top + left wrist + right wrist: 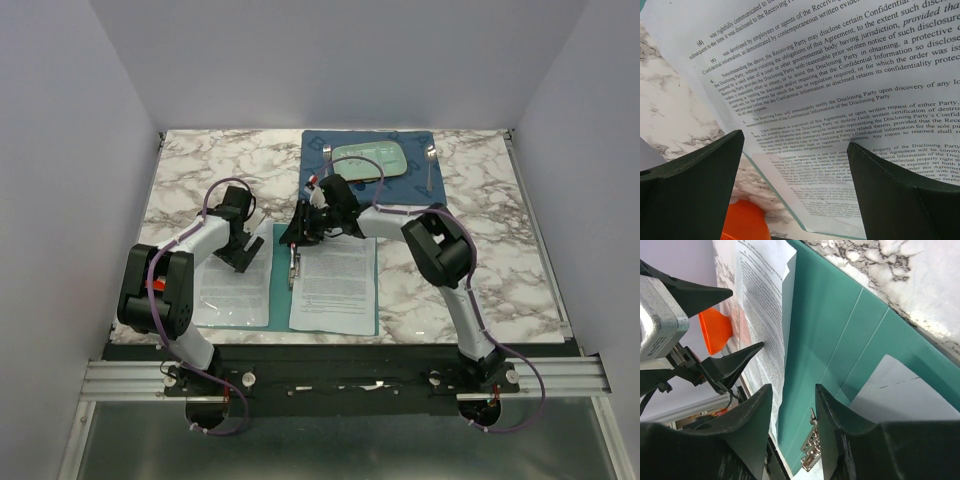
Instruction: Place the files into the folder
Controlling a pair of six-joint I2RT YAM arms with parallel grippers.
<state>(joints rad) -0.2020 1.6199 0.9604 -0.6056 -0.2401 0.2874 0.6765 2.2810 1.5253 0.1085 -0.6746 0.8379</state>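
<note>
The thin teal-green card folder [279, 300] lies open on the marble table [500, 260], with a white printed paper sheet [335, 285] on each leaf. The left gripper [240, 258], jaws wide, hangs above the left sheet [228, 295]. The right gripper [295, 243] (jaws narrowly apart, gripping nothing) is over the crease. Beyond it, a pale green rectangular plate [370, 158] sits on a dark blue placemat [315, 145].

The left arm [195, 240] and right arm [468, 318] each have white tube links between bulky black joint housings. A thin purple cable loops along each from the bases at 6 o'clock overhead. The left gripper [794, 140] and right gripper [793, 388] have dark wedge-shaped fingers. At 9 o'clock in the right wrist view, the left gripper, in front of an orange object, shows a silver block with small print.
</note>
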